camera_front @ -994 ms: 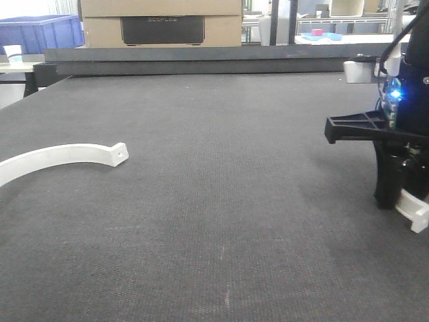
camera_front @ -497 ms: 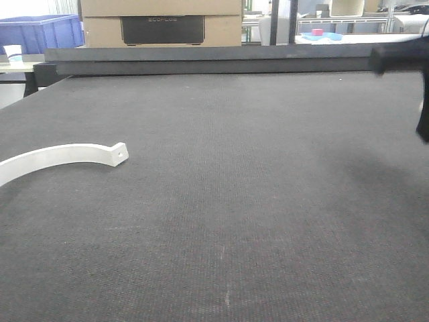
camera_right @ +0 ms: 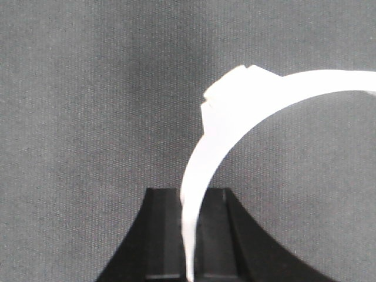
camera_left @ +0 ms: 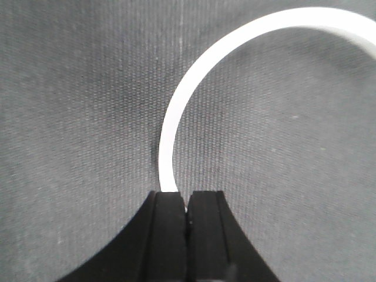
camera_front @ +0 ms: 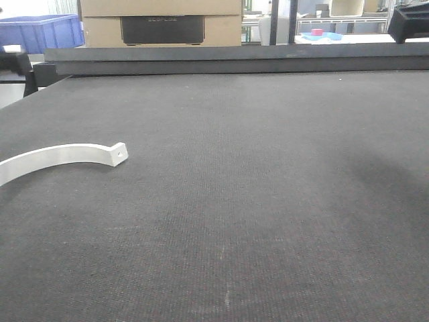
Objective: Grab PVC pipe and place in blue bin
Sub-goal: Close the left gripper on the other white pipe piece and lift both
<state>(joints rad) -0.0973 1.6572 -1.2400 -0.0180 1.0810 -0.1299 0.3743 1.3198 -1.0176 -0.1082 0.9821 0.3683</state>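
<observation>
Pipe (camera_right: 235, 111) in right pincer (camera_right: 194, 197), outside bin (camera_front: 40, 32)

I saw the counter (camera_front: 268, 201) covered in rough, matt dark-grey woven cloth. The PVC pipe (camera_right: 229, 106) looked like smooth white plastic, and the arc strip (camera_front: 60, 155) likewise.

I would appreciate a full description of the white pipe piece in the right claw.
The pipe piece is a smooth, white, plastic-looking curved band. Its lower end is pinched between the black jaws of the right claw, the only thing seen touching it. From there it rises, bends right and leaves the wrist view, so its far end is hidden. A thicker stepped block sits on its outer side at the bend. The gray mat lies behind it.
</observation>
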